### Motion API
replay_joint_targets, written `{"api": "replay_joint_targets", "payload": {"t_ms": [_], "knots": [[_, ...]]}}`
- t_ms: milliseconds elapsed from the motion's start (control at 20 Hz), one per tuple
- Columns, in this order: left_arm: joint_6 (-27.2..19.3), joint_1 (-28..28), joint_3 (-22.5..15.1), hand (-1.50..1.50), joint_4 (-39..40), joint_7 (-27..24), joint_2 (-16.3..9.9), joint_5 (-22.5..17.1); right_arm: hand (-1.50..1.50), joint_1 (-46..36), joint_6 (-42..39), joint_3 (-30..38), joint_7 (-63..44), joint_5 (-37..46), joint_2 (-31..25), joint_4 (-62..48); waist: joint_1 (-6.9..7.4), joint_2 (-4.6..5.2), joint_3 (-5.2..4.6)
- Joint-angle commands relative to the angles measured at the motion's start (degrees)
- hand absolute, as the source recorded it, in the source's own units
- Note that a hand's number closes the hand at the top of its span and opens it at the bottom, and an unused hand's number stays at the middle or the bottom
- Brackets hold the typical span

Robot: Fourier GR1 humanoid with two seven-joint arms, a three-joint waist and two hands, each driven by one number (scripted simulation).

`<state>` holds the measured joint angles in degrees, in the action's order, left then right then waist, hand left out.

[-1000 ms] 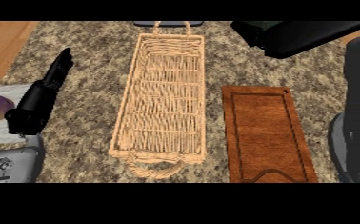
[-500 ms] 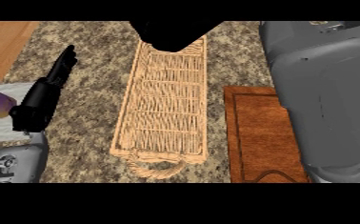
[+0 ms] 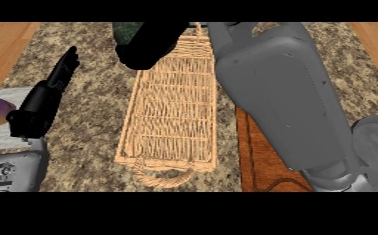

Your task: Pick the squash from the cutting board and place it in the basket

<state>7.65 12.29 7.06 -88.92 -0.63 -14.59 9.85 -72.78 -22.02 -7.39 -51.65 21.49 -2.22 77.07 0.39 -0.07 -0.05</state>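
Observation:
My right forearm crosses the picture from the lower right, and its black right hand hovers at the far left corner of the long wicker basket. A dark green squash peeks out from the hand's upper left side, with the fingers curled round it. The basket's inside shows only bare weave. The brown cutting board lies right of the basket, mostly hidden under the forearm. Over the counter's left part, my left hand rests with straight fingers pointing away.
A white and purple thing pokes in at the left edge. The speckled stone counter ends in wooden strips at the far left and far right. A rope handle hangs off the basket's near end.
My right arm has swung in from the right, over the cutting board, to the basket's far end, and it now covers most of the board. The left hand has barely shifted.

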Motion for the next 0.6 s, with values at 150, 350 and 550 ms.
{"api": "replay_joint_targets", "payload": {"t_ms": [150,350,550], "knots": [[0.8,0.7,2.2,0.00,1.1,-0.1,-1.3,-1.4,1.50,0.1,-6.9,-7.8,-2.6,5.6,-2.5,-2.3,-0.36,-0.03,0.00],[-0.7,-2.0,-0.6,0.00,-1.9,-0.7,1.1,0.9,1.50,-1.0,-12.2,-8.5,-0.3,4.6,-4.4,-2.9,-0.17,-0.06,0.02],[-0.7,0.0,1.1,0.00,4.2,-3.5,0.5,0.8,-1.50,-1.2,-14.0,-2.9,-0.5,-0.1,-3.0,-4.0,-0.47,0.03,0.02]]}}
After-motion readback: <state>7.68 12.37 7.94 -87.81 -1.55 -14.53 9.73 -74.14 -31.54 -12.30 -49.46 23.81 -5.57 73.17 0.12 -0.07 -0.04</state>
